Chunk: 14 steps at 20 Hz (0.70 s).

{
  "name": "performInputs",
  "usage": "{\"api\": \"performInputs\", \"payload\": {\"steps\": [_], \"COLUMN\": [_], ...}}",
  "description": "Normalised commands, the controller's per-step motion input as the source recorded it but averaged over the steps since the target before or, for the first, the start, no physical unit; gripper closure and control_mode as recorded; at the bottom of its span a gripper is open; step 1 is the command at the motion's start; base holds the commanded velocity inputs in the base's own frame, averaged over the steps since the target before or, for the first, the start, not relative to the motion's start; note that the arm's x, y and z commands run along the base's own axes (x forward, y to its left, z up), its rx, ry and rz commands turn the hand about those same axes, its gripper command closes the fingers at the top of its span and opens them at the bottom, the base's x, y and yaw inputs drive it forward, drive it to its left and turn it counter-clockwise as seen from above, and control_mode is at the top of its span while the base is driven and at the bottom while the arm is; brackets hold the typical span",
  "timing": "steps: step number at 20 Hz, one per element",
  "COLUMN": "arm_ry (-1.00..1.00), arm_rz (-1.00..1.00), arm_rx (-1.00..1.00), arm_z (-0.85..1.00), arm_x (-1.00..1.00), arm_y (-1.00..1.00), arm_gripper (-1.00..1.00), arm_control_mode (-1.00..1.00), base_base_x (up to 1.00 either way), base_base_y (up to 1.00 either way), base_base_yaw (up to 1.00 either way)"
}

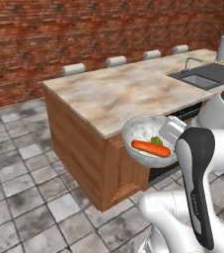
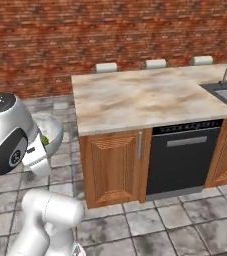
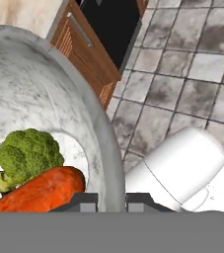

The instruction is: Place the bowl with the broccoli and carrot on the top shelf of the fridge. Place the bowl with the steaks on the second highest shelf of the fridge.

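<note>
Marbled grey, the bowl (image 1: 144, 129) hung in the air beside the wooden island counter (image 1: 113, 91), off its corner. The gripper (image 3: 111, 198) was clenched on the bowl's rim (fingers either side of the wall). Inside lay the carrot (image 1: 151, 147) touching the broccoli (image 3: 28, 153).

Left base cam sits behind arm on its left, looks fwd and down across the island counter (image 1: 118, 94) from its corner; arm rises at lower right, close to lens. Right base cam sits behind on the right, faces the island front more squarely, w/ dishwasher (image 2: 185, 157) mid-frame; arm at lower left. Both share counter, sink (image 1: 205, 78), brick wall (image 1: 84, 34), tiled floor (image 1: 29, 197). Hand cam is v. near the bowl (image 3: 44, 99), looking along the gripper (image 3: 111, 200) down at the floor and cabinet base.
</note>
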Motion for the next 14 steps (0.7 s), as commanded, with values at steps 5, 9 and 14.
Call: {"api": "performInputs", "payload": {"steps": [5,9,14], "arm_ry": [0.00,0.00,0.00], "arm_rz": [0.00,0.00,0.00], "arm_rx": [0.00,0.00,0.00], "arm_z": [0.00,0.00,0.00], "arm_x": [0.00,0.00,0.00], "arm_y": [0.00,0.00,0.00], "arm_gripper": [1.00,1.00,1.00], "arm_control_mode": [1.00,1.00,1.00], "base_base_x": [0.07,0.20,0.22], "base_base_y": [0.00,0.00,0.00], "base_base_yaw": [-0.91,-0.83,-0.76]}}
